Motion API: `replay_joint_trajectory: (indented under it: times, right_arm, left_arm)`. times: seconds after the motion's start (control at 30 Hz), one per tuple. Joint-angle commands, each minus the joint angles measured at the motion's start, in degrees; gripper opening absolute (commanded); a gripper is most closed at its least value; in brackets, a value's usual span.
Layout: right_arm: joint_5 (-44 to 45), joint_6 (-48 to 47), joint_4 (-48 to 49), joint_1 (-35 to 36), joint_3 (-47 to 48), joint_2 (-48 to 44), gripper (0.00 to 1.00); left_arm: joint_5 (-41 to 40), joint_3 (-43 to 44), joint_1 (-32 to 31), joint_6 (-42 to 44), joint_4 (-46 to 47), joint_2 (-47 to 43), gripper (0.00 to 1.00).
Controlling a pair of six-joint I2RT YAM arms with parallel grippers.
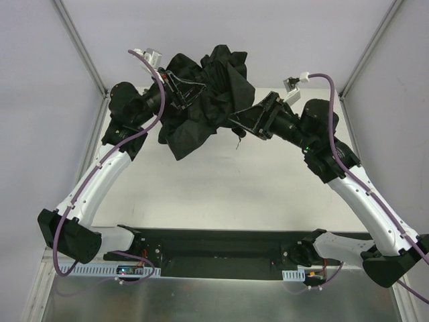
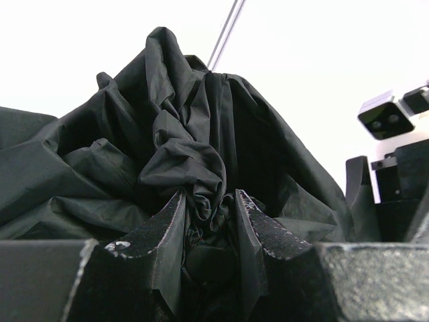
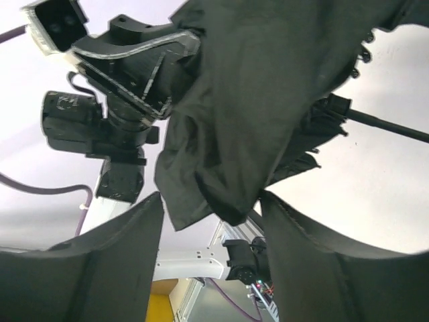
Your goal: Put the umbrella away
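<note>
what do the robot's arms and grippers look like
The left arm and right arm have white links, black joints and a purple cable along each. The left gripper and right gripper are black; the left's fingers look rough and white-scuffed.

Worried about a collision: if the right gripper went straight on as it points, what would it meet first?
Most likely the matte fabric canopy of the black folding umbrella, hanging just ahead of the open right gripper; the left gripper sits beyond, depth unclear.
</note>
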Motion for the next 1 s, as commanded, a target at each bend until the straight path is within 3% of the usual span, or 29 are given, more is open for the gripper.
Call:
replay_joint_trajectory:
  times: [0.0, 0.13, 0.2, 0.33, 0.4, 0.47, 0.6, 0.77, 0.87, 0.97]
  right_arm:
    - [2.8, 1.18, 0.19, 1.27, 2.94, 0.19, 0.57]
    - [3.51, -2.33, 0.89, 1.28, 3.03, 1.25, 0.28]
    - [2.38, -5.67, 1.85, 1.36, 3.73, 2.12, 0.0]
    - [-10.34, -9.2, 15.26, 3.72, 3.56, 2.31, 0.0]
    - [-14.23, -7.36, 23.7, 7.23, 1.55, 2.21, 0.0]
    - [-15.74, -8.31, 26.11, 11.01, 1.88, 3.61, 0.0]
    - [-13.38, -12.7, 22.96, 14.19, 3.73, 7.04, 0.0]
    - [-10.91, -15.78, 19.89, 16.57, 2.59, 10.3, 0.0]
    - [-7.92, -22.01, 12.52, 16.92, 2.85, 8.46, 0.01]
    - [-7.57, -28.07, 2.41, 16.83, 3.03, 4.96, 0.26]
  left_arm:
    - [-2.61, 2.43, -0.41, 0.84, 5.93, -4.02, 0.0]
    - [-2.17, 1.9, -0.41, -1.0, 7.78, -4.37, 0.0]
    - [-2.43, 1.11, -0.41, -1.97, 8.57, -4.55, 0.0]
    - [-7.07, -0.73, -0.41, -3.98, 8.75, -4.99, 0.0]
    - [-10.06, -1.0, -0.32, -5.3, 9.1, -4.64, 0.0]
    - [-12.7, -0.47, -0.32, -6.79, 9.71, -3.94, 0.0]
    - [-14.73, 0.14, -0.15, -13.38, 14.36, -2.0, 0.0]
    - [-8.6, 3.22, -0.15, -18.75, 19.11, 0.99, 0.0]
    - [-5.69, 1.12, 0.12, -18.5, 20.87, -0.15, 0.0]
    - [-0.17, -1.69, 1.25, -17.27, 22.54, -1.9, 0.0]
